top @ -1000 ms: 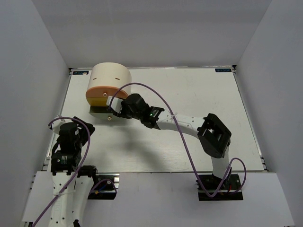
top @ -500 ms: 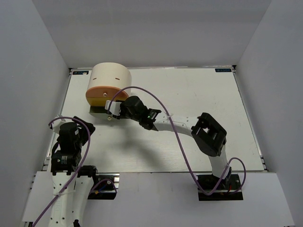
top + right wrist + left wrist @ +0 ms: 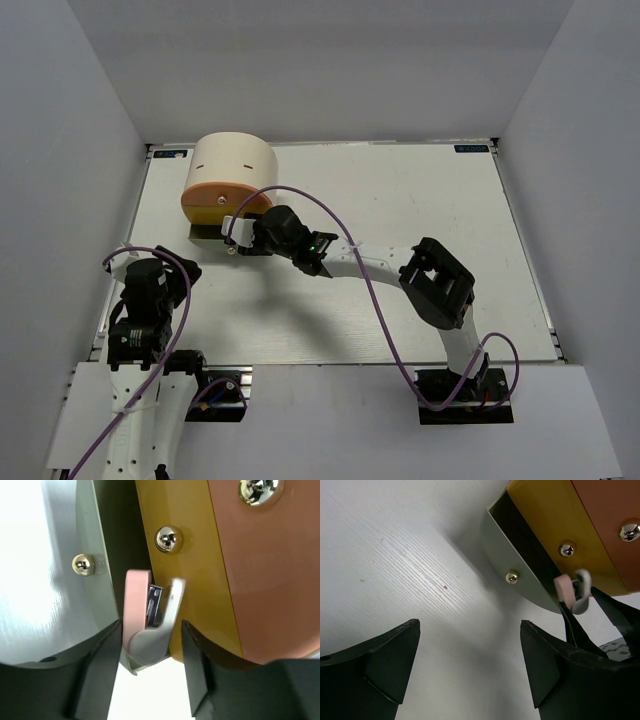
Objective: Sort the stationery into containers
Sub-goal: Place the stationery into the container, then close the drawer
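The container (image 3: 232,165) is a cream cylinder with an orange face, standing at the table's back left. Its yellow drawer (image 3: 192,580) is nearly closed, and the grey-green drawer (image 3: 60,595) under it is pulled out. My right gripper (image 3: 150,650) is at the drawers' front, open. A small pink-and-grey piece of stationery (image 3: 145,625) stands between its fingers over the gap, with the pink side against the left finger (image 3: 102,670) and a slit beside the other. From the left wrist view the same piece (image 3: 564,587) shows by the grey drawer (image 3: 515,555). My left gripper (image 3: 470,665) is open and empty above bare table.
The left arm (image 3: 145,290) stays folded near the table's front left edge. The right arm (image 3: 380,262) reaches diagonally across the table's middle, and its purple cable (image 3: 340,215) arches above it. White walls close in the table on three sides.
The right arm has crept a little left toward the container, its elbow drawing in. Its jaws have widened around the pink-and-grey piece. The left arm has not moved.
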You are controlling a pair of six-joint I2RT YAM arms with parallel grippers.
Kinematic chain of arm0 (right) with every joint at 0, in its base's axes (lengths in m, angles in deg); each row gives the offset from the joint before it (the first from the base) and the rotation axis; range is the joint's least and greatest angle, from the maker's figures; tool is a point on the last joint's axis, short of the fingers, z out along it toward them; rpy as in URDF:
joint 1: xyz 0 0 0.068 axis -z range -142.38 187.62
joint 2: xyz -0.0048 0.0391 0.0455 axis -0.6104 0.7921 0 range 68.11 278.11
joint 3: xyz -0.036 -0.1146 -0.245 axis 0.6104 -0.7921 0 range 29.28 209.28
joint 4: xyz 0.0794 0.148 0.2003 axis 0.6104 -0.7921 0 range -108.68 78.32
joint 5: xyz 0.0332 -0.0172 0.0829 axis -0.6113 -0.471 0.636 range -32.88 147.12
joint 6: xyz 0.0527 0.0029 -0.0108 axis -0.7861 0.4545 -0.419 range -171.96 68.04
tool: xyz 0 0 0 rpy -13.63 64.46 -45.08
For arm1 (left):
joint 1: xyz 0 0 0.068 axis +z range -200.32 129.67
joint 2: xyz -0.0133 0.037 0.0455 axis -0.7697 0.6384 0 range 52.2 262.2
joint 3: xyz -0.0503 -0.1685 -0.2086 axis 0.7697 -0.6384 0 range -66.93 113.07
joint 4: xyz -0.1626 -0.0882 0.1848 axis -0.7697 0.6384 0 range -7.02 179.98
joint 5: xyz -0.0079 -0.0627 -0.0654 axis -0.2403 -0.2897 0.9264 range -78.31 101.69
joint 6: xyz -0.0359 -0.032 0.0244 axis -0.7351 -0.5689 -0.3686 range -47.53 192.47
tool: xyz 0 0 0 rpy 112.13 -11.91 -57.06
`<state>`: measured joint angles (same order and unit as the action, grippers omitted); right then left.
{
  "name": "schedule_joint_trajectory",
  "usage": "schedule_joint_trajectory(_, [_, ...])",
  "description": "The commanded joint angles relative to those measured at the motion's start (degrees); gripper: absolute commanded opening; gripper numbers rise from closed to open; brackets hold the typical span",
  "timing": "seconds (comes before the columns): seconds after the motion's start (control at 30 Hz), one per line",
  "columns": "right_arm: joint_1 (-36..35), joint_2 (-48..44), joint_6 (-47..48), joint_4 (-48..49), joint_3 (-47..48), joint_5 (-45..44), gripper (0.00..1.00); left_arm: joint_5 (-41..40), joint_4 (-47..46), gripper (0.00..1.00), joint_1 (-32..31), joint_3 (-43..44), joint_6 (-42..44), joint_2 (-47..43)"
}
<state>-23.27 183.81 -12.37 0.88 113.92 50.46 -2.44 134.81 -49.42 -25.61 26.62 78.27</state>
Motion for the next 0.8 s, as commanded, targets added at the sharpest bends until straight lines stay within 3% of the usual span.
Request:
schedule_joint_trajectory(0.0, [-0.2, 0.4, 0.7, 1.8, 0.4, 0.7, 0.57, 0.4, -0.9, 0.92, -0.1, 0.6, 0.8, 0.0])
schedule_joint_trajectory(0.13, [-0.4, 0.0, 0.7, 1.2, 0.1, 1.2, 0.62, 0.4, -0.9, 0.92, -0.1, 0.6, 0.8, 0.0])
schedule_joint_trajectory(0.37, [-0.3, -2.0, -0.6, 0.8, -0.9, 1.3, 0.62, 3.4, -3.0, 0.9, -0.1, -1.1, 1.3, 0.6])
schedule_joint_trajectory(0.47, [-0.1, -5.6, -3.7, -1.5, -1.0, 3.2, 0.51, 8.5, -6.9, 0.85, -0.1, -4.0, 0.0, 1.1])
schedule_joint_trajectory(0.5, [0.0, -7.6, -4.3, -2.8, -0.9, 5.0, 0.36, 11.4, -8.0, 0.82, -0.1, -4.9, 0.0, 1.9])
schedule_joint_trajectory(0.6, [0.3, -12.0, -9.4, -7.7, -1.3, 8.0, 0.11, 17.1, -13.5, 0.64, -0.1, -9.3, -2.1, 3.5])
schedule_joint_trajectory(0.7, [1.3, -16.3, -14.3, -11.4, -3.2, 11.1, 0.09, 22.0, -19.9, 0.49, -0.1, -13.7, -2.1, 6.2])
schedule_joint_trajectory(0.77, [2.3, -18.3, -16.2, -12.5, -4.8, 12.7, 0.18, 24.3, -24.6, 0.47, -0.1, -15.9, -2.1, 9.7])
